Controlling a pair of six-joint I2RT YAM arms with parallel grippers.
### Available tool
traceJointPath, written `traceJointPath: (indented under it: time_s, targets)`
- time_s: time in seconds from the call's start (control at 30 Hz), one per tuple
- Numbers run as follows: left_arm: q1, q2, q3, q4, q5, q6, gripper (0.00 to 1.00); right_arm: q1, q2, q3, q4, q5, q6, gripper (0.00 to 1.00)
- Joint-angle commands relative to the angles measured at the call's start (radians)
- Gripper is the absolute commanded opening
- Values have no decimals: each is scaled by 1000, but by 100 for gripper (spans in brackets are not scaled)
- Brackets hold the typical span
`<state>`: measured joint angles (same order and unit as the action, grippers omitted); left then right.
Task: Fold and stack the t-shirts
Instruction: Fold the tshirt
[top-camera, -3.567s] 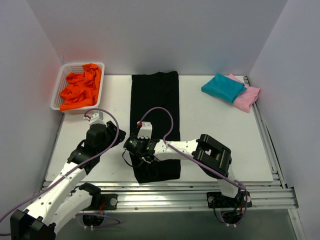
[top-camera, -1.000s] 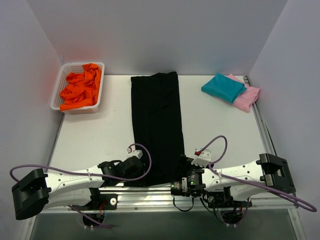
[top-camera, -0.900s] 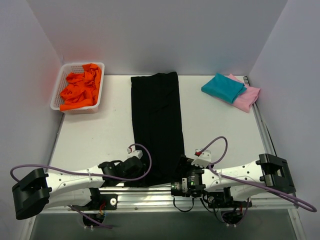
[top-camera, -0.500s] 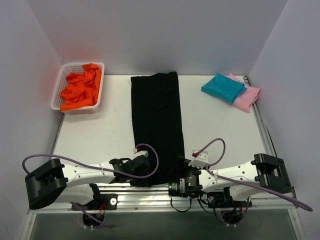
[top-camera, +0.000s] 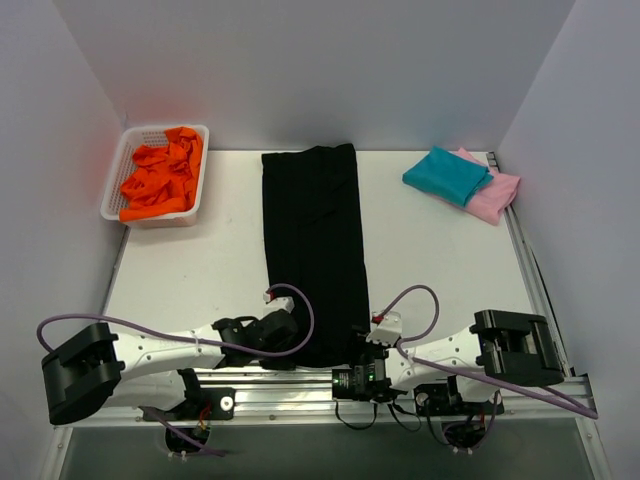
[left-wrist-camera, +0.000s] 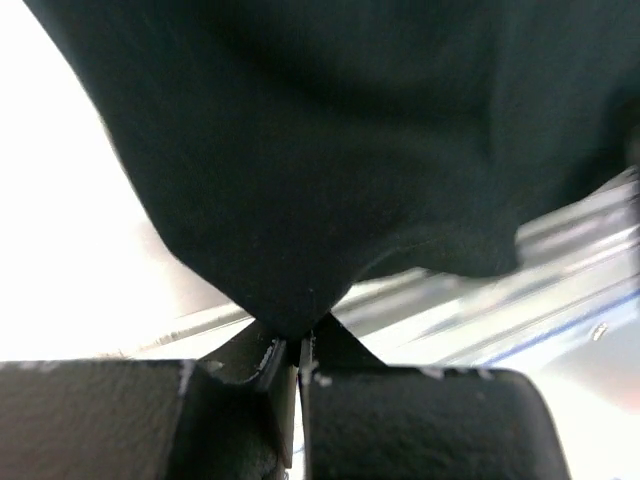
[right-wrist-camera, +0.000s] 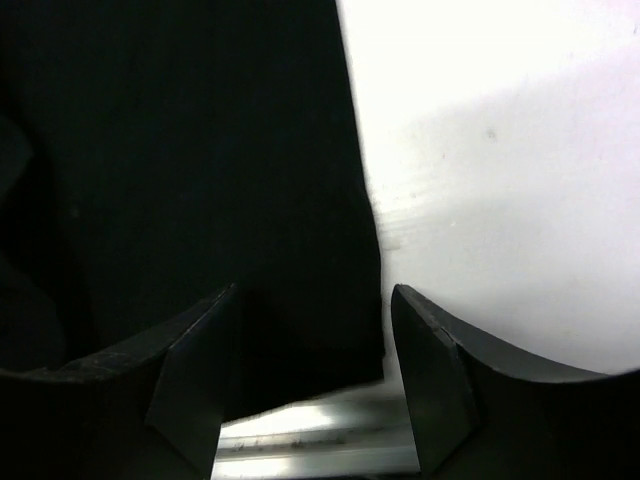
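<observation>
Two claws of mine sit at the near hem of the black t-shirt (top-camera: 312, 240), which lies flat as a long strip running straight away from me. My left claw (left-wrist-camera: 292, 345) is clenched on the shirt's near left corner, a peak of cloth pinched between its pads. My right claw (right-wrist-camera: 318, 295) stands released, its jaws straddling the shirt's near right corner, the cloth edge between them but not yet gripped. Right of the shirt's far end, well apart, the folded teal t-shirt (top-camera: 447, 174) partly overlaps the pink t-shirt (top-camera: 497, 195). I judge the coming fold carries this near hem along the strip's length toward the far hem.
</observation>
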<state>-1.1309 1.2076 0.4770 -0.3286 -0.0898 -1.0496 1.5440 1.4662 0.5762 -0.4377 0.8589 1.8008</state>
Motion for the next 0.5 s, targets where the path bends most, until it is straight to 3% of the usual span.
traceJointPath:
  time_s: [0.0, 0.07, 0.17, 0.2, 0.23, 0.27, 0.3, 0.47]
  targets:
    - [29, -65, -6, 77, -278, 0, 5, 11, 43, -39, 89, -27, -3, 57]
    - [29, -78, -17, 76, -281, -3, 5, 11, 80, -36, 114, -34, -3, 54]
    - [29, -86, -24, 65, -284, -12, 5, 18, 114, -18, 113, -43, 8, 39]
    - [29, -89, -26, 59, -284, -13, 5, 18, 131, -15, 110, -46, 12, 26]
    - [29, -91, -29, 54, -287, -16, 5, 21, 137, -9, 96, -49, 20, 20]
    - [29, -98, -31, 51, -289, -16, 4, 25, 143, -7, 88, -49, 34, 4]
    - [29, -105, -32, 42, -291, -16, 4, 30, 146, -4, 79, -50, 46, 0]
    - [29, -163, -32, -3, -298, -18, 2, 76, 134, 28, -50, -47, 130, 0]
